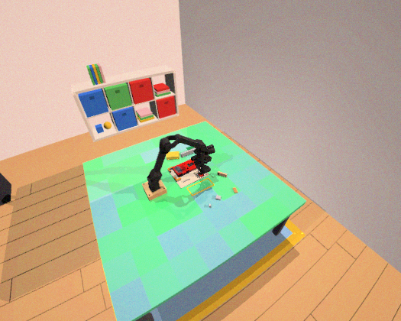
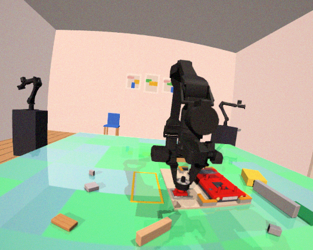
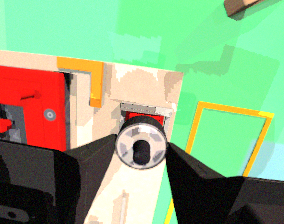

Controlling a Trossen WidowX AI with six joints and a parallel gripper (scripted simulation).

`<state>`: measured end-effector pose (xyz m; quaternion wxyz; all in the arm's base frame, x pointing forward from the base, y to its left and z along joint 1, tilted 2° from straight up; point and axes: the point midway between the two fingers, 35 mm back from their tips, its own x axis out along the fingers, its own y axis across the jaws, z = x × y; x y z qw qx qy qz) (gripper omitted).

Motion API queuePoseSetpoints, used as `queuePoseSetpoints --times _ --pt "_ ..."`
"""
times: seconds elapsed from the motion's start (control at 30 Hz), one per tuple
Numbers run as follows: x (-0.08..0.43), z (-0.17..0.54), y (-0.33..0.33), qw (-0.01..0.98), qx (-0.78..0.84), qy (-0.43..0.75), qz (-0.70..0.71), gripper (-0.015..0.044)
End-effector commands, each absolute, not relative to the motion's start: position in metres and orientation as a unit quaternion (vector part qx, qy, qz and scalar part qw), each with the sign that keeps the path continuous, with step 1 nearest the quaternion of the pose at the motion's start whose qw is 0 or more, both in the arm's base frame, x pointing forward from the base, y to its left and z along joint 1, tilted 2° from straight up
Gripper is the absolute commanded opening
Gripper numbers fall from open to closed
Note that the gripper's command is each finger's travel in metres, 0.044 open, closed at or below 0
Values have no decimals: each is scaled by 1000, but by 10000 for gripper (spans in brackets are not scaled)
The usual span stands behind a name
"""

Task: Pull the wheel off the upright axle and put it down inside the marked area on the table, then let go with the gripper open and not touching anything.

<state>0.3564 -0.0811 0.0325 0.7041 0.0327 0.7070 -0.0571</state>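
The wheel (image 2: 182,186) (image 3: 126,144), a black tyre with a silver hub, sits around the upright axle. The axle's dark top (image 2: 183,178) (image 3: 141,152) sticks up through the hub. A red base (image 2: 180,193) (image 3: 152,117) is below the wheel. My gripper (image 1: 203,171) (image 2: 183,182) (image 3: 141,143) points down and is shut on the wheel, one finger on each side. Whether the wheel is raised at all on the axle I cannot tell. The marked area, a yellow-orange outline (image 1: 203,190) (image 2: 147,202) (image 3: 235,110), lies on the table beside the board and holds nothing.
A pale board (image 2: 168,180) (image 3: 143,85) carries the axle and a red car body (image 2: 210,182) (image 3: 33,107) with orange corner brackets. A yellow block (image 2: 253,177) and long grey bar (image 2: 275,197) lie beyond the car. Wooden blocks (image 2: 154,231) (image 2: 64,222) and small grey blocks (image 2: 92,187) lie around.
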Motion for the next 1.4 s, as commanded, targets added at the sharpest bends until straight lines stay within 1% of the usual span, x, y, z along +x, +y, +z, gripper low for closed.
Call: queuePoseSetpoints --times 0.0,0.07,0.1,1.37 --pt "357 33 -81 704 33 707 -57 63" --pt "357 34 -81 704 33 707 -57 10" --pt "357 34 -81 704 33 707 -57 0" --pt "357 46 -81 706 32 706 -57 0"
